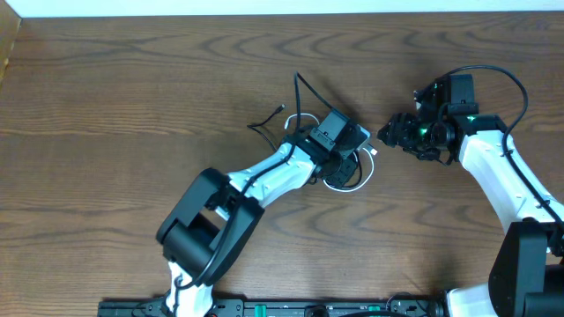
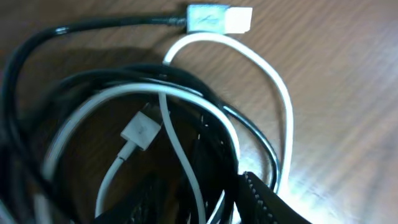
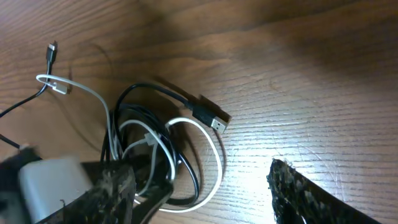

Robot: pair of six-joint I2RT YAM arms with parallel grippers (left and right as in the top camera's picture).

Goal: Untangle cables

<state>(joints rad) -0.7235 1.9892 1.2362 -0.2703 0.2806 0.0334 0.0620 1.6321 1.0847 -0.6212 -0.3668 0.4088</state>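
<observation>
A robotics lab bench; left arm [image 1: 264, 180] and right arm [image 1: 498, 176] mounted at a wood-grain table [image 1: 106, 106].

Softly lit from above across the table [image 1: 106, 106], sharp to every edge, shadows faint. Dimmer and warmer in both wrist views, pale glare on the wood. Blurred on the cables [image 2: 186, 93] at close range in the left wrist view.

A: What do we have here?
B: We see a white cable [image 2: 283, 106] looped through black cables [image 2: 93, 26], one tangled heap in the middle of the bench [image 1: 132, 106].
A: And the ends?
B: We find a black cable's USB plug [image 2: 219, 18] free at the heap's right, and the white plug [image 2: 142, 132] inside the loops.
</observation>
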